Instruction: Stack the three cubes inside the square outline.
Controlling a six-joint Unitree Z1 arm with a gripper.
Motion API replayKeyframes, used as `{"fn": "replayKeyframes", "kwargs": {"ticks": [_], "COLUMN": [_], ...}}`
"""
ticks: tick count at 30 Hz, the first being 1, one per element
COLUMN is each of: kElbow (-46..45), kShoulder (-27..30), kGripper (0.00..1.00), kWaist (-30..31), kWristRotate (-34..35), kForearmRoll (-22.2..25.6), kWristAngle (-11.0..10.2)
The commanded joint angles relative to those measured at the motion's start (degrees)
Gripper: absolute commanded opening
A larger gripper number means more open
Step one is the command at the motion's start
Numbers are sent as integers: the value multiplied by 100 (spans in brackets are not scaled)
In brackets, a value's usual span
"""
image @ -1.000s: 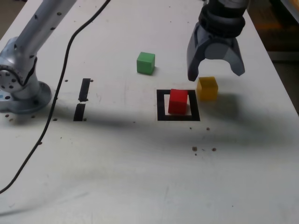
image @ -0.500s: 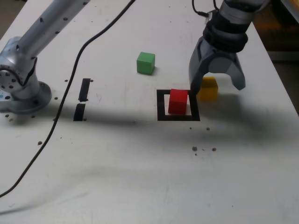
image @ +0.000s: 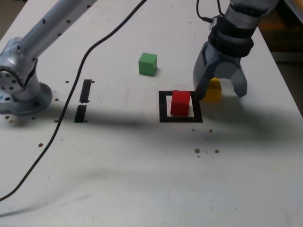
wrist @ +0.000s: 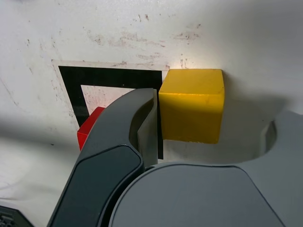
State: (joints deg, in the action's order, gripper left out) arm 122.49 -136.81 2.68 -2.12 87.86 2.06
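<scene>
The yellow cube (image: 213, 90) sits on the table just outside the square outline (image: 163, 106), on the exterior view's right. My gripper (image: 219, 93) is lowered over it, open, one finger on each side. In the wrist view one dark finger (wrist: 118, 137) lies against a side of the yellow cube (wrist: 191, 111), while a gap shows on its other side. The red cube (image: 180, 103) stands inside the outline; the wrist view catches a corner of the red cube (wrist: 87, 130) behind that finger. Farther back lies the green cube (image: 147, 63), alone.
The arm's base (image: 21, 90) is bolted at the exterior view's left, with a black cable (image: 71, 85) trailing across the table. Two short black strips (image: 84, 99) lie near it. Small crumbs (image: 206, 151) dot the front. The table's edge runs close on the right.
The gripper has come down from above the yellow cube to straddle it, and its fingers have narrowed. No cube has moved.
</scene>
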Motion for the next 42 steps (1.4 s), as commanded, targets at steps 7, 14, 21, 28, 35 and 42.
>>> {"fn": "replayKeyframes", "kwargs": {"ticks": [7,14,21,28,35,42], "kElbow": [25,203,243,380,609,278], "kShoulder": [-33,-50,-86,-108,192,806], "kGripper": [42,21,15,15,15,15], "kWaist": [-55,-57,-57,-41,16,74], "kWristRotate": [10,-1,-16,-14,24,181], "kForearmRoll": [84,128,149,305,569,593], "kWristAngle": [-82,-254,-300,-340,-494,-524]}}
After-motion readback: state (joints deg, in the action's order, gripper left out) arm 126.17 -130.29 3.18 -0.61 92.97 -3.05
